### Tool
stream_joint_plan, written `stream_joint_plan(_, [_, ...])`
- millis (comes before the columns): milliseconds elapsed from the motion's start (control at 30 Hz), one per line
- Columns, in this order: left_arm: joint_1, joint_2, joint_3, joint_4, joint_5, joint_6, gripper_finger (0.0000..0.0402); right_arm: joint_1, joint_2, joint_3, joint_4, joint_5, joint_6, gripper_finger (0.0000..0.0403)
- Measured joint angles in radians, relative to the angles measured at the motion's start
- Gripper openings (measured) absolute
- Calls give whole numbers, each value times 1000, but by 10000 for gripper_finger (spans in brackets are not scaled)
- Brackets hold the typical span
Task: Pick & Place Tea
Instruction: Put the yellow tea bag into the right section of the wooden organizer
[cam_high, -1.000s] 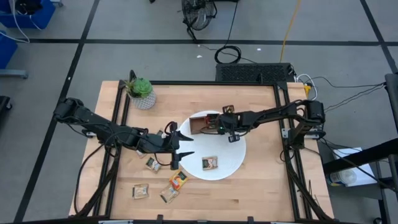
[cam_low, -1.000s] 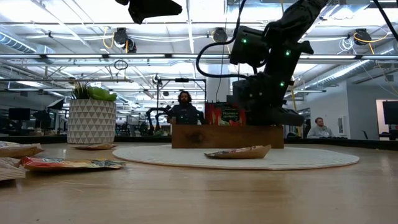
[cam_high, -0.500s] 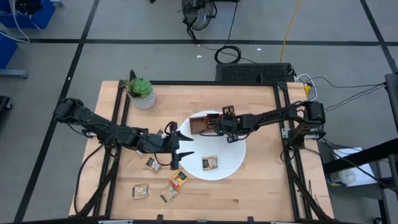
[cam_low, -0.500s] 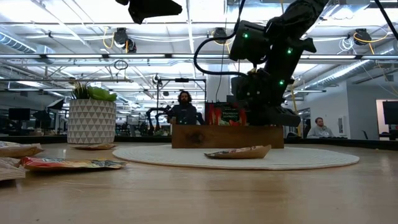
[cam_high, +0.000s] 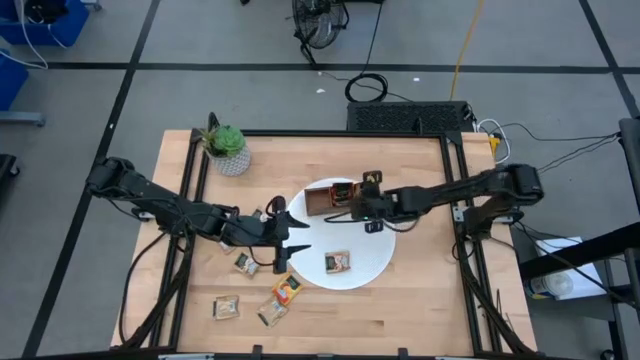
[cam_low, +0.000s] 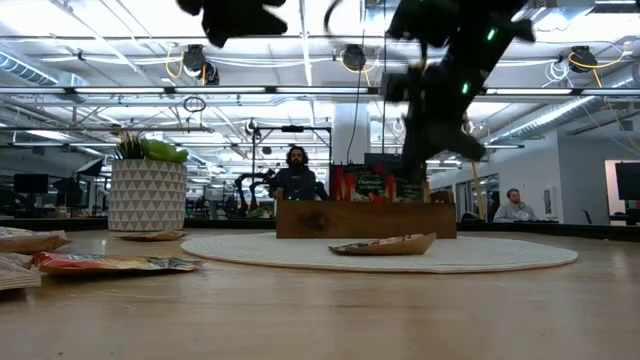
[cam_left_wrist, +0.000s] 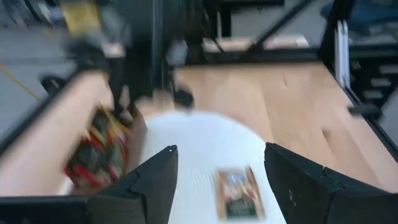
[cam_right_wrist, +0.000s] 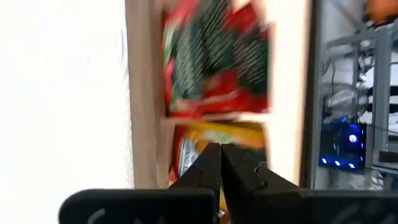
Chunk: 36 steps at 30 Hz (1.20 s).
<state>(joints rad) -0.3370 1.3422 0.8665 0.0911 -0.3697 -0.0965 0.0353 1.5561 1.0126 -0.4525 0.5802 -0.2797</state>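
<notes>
The tea is small flat sachets. A red one (cam_right_wrist: 217, 62) and a yellow one (cam_right_wrist: 211, 140) stand in the brown wooden tray (cam_high: 322, 200) at the far side of the round white plate (cam_high: 370, 250). One sachet (cam_high: 338, 261) lies flat on the plate, and several more (cam_high: 288, 290) lie on the table near the front left. My right gripper (cam_high: 353, 207) hangs shut above the tray, with nothing between its fingers. My left gripper (cam_high: 297, 235) hovers open at the plate's left rim, pointing at the sachet on the plate (cam_left_wrist: 235, 193).
A potted plant (cam_high: 228, 148) stands at the table's far left. The black frame rails (cam_high: 190, 200) run along the left and right sides of the table. Bare wood lies right of the plate.
My right gripper has risen from just above the tray to well clear of it and has turned a little, staying shut. The sachets in the tray and on the plate lie as before.
</notes>
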Motion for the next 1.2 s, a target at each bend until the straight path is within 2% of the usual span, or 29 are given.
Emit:
stream_joint_plan(100, [0, 0, 0, -87, 55, -21, 239, 37, -102, 0, 3, -2, 41, 0])
stream_joint_plan(233, [0, 0, 1, -166, 26, -62, 239, 94, -234, 2, 20, -8, 104, 0])
stream_joint_plan(333, [-2, 0, 5, -223, 39, -165, 239, 140, -307, 2, 42, -45, 125, 0])
stream_joint_plan(467, [-45, 20, 6, -289, 197, -217, 239, 189, -364, -37, 179, -115, 129, 0])
stream_joint_plan(667, [-128, 103, 8, -344, 241, -476, 239, 223, -381, -193, 466, -139, 35, 0])
stream_joint_plan(933, [-183, 216, 7, -352, 290, -875, 239, 222, -382, -347, 674, -137, 56, 0])
stream_joint_plan(1033, [-199, 276, 13, -365, 293, -869, 239, 228, -382, -413, 810, -137, 48, 0])
stream_joint_plan(1100, [-207, 333, 55, -390, 331, -864, 238, 229, -382, -455, 911, -137, 25, 0])
stream_joint_plan(1200, [-206, 415, 158, -536, 371, -879, 227, 229, -382, -506, 1033, -137, 3, 0])
